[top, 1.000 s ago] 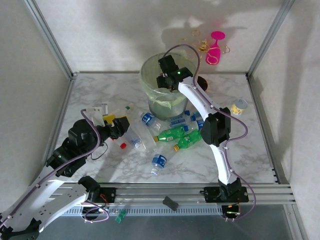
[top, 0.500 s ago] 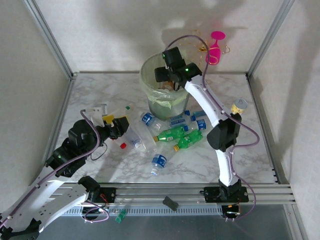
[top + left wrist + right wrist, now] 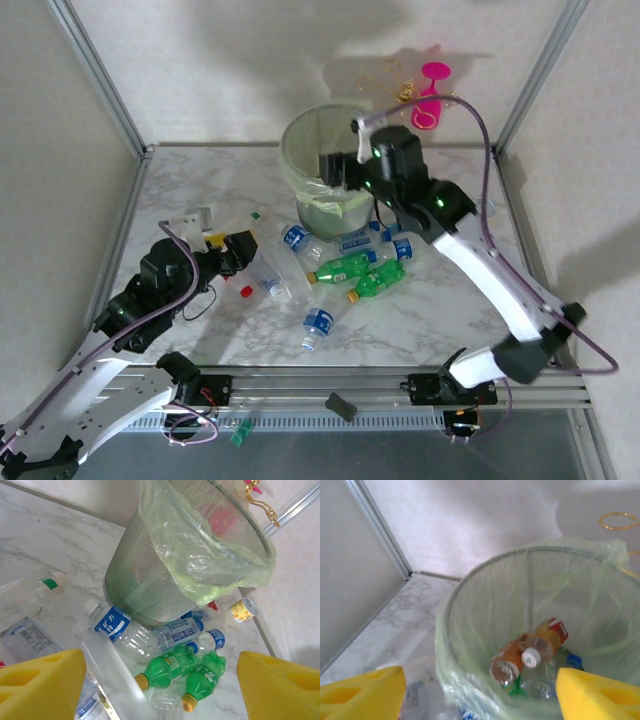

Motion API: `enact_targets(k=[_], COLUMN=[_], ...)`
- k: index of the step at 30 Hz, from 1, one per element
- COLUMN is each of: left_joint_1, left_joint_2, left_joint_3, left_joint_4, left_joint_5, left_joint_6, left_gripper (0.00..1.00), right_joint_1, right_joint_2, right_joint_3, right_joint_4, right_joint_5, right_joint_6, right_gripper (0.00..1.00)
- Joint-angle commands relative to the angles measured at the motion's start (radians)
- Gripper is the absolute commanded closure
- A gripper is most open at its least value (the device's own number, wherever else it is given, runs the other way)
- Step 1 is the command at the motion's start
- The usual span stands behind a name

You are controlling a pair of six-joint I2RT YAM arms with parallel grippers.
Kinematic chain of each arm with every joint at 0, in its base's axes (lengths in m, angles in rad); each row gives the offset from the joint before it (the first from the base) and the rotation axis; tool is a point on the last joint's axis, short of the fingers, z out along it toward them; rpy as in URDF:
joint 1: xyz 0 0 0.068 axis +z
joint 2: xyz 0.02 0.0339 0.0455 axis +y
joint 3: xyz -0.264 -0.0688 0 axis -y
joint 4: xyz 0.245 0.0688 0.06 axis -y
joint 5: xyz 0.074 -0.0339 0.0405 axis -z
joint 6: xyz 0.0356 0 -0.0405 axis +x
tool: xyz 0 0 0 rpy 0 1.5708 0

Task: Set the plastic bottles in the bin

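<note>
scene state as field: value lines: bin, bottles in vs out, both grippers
bin: round pale green mesh waste basket with green bag liner, upright, far centre of the marble table
in bin: orange-labelled plastic bottles, more beneath
on table: green plastic bottles with yellow caps and clear plastic bottles with blue labels, lying in front of the bin
left gripper: open, well above the pile's left edge, a clear unlabelled bottle below its fingers, not clamped
right gripper: open, empty, over the bin mouth
</note>
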Motion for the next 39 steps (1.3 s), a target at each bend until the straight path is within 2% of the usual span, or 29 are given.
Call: enact_targets(k=[1, 5, 10, 13, 18, 23, 31, 39], left_joint_1=[-0.005, -0.005, -0.02, -0.091, -0.295, -0.397, -0.471, -0.508], left_joint_2=[0.041, 0.068, 0.098, 0.164, 0.299, 0.445, 0.652, 0.832], left_joint_3=[-0.032, -0.068, -0.103, -0.102, -0.062, -0.009, 0.036, 0.1], left_joint_4=[-0.036, -0.036, -0.03, -0.063, -0.074, -0.054, 0.009, 0.038], left_joint_5=[0.001, 0.022, 0.102, 0.107, -0.004, -0.061, -0.01, -0.008], left_joint_6=[-0.065, -0.105, -0.069, -0.031, -0.025, -0.02, -0.011, -0.005], left_gripper=[0.21, 0.21, 0.23, 0.25, 0.26, 0.28, 0.33, 0.35], right_joint_1=[-0.003, -0.003, -0.003, -0.003, -0.003, -0.002, -0.004, -0.003], right_joint_2=[-0.15, -0.302, -0.406, -0.467, -0.544, -0.61, -0.657, -0.687], right_joint_3=[-0.18, -0.358, -0.462, -0.507, -0.593, -0.664, -0.68, -0.68], right_joint_4=[0.179, 0.183, 0.112, 0.086, 0.065, 0.049, 0.004, -0.015], right_joint_5=[-0.039, -0.011, -0.008, -0.003, 0.085, 0.171, 0.22, 0.234], right_joint_6=[0.058, 0.086, 0.102, 0.114, 0.17, 0.244, 0.276, 0.263], right_gripper=[0.29, 0.35, 0.37, 0.38, 0.36, 0.31, 0.23, 0.2])
